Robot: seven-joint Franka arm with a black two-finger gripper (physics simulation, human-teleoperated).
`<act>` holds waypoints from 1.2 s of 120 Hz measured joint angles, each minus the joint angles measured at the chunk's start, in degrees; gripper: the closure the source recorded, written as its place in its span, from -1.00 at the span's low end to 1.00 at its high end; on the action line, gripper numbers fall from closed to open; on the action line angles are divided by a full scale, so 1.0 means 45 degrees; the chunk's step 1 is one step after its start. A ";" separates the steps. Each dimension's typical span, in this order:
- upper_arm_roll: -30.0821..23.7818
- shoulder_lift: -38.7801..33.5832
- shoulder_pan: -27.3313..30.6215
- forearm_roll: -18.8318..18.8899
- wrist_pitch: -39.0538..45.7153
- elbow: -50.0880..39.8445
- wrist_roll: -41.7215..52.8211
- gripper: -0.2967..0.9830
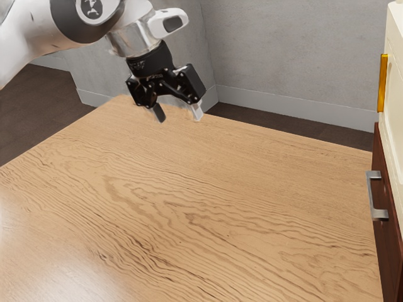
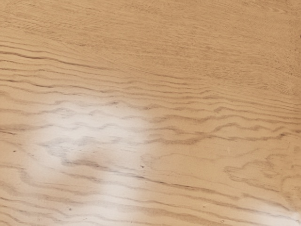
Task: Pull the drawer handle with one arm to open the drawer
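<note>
Pincer (image 1: 179, 117) spread wide, empty; gray bar handle (image 1: 371, 196) well apart, ahead of it, long axis along drawer front (image 1: 390, 258).

Open air above the surface (image 1: 189, 189) separates your tool (image 1: 178, 114) from the grey handle (image 1: 369, 196). Behind it, the dark drawer front (image 1: 390, 251) blocks your way, a yellow bar (image 1: 382, 83) jutting out higher up.
</note>
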 joint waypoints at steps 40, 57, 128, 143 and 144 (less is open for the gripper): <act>-0.0776 0.0573 -0.0371 -0.3597 0.1386 -0.0625 -0.0784 -0.53; -0.0747 0.0812 -0.0336 -0.4513 0.2396 -0.0897 -0.1072 -0.47; -0.1367 0.2346 -0.1525 -0.6605 0.6191 -0.1843 -0.2271 -0.06; -0.1361 0.2442 -0.1821 -0.6622 0.6415 -0.2172 -0.2439 0.01; -0.1361 0.2446 -0.1846 -0.6623 0.6426 -0.2188 -0.2449 0.02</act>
